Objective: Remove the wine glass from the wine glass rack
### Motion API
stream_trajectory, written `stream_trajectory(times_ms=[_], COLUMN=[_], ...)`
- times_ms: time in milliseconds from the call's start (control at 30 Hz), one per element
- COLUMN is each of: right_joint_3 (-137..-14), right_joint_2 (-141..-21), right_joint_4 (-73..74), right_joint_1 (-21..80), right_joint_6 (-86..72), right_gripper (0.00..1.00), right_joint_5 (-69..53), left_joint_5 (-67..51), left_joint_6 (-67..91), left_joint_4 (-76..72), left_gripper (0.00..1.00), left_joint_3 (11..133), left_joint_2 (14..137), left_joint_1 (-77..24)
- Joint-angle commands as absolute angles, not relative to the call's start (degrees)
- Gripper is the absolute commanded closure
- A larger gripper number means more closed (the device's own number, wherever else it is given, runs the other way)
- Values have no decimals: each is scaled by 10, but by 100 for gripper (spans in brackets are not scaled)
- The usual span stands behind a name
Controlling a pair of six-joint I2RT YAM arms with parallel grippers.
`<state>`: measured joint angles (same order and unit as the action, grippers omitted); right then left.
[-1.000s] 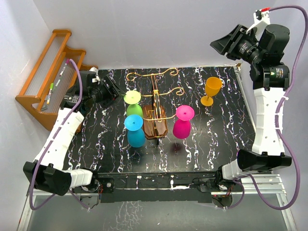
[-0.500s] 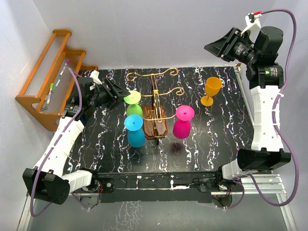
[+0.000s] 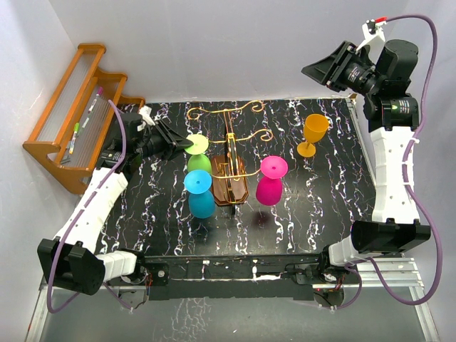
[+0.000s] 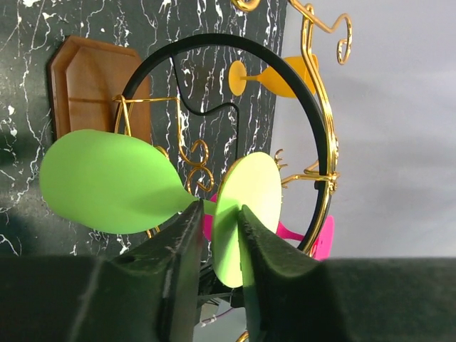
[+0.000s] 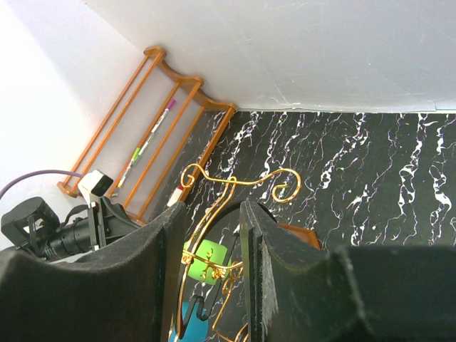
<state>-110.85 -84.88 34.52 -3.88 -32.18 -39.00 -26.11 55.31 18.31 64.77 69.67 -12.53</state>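
We see the left gripper (image 4: pixel 219 211) open only narrowly, its fingers (image 4: pixel 178 256) straddling the foot of the green wine glass (image 4: pixel 107 182); we cannot tell whether they pinch it.

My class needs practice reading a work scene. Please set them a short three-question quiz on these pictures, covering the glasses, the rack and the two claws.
1. Short answer: which part of the green glass lies between the fingers of the left claw?
2. True or false: the right claw holds a glass.
3. Pick one: which glass stands upright on the table, away from the rack? A) the green glass B) the orange glass C) none of them

Key
1. Its foot.
2. False. It is raised over the far right corner with nothing between its fingers.
3. B
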Motion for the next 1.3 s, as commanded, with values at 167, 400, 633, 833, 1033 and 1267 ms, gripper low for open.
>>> stream_trajectory(times_ms=[167, 400, 633, 833, 1033, 1267], right_joint_3=[-1078, -1058, -1045, -1041, -1033, -1026], right_joint_2=[-825, -816, -811, -810, -803, -797], right_joint_4=[283, 266, 252, 248, 238, 228], right_joint_1=[-41, -41, -41, -41, -41, -41], right_joint_6=[-340, -349, -355, -357, -361, -365], right_gripper=[62, 63, 63, 63, 63, 63], right_joint_5=[-386, -383, -383, -383, -381, -382], left_joint_5=[-263, -253, -238, -225, -184, -174], left_joint_6=[538, 531, 516, 519, 530, 550], left_joint_4=[216, 252, 288, 291, 275, 230], left_gripper=[95, 100, 100, 100, 100, 100], left_joint_3=[676, 706, 732, 735, 737, 726], left_joint_2=[687, 682, 682, 678, 668, 680], left_joint_1=[-123, -123, -123, -123, -123, -122])
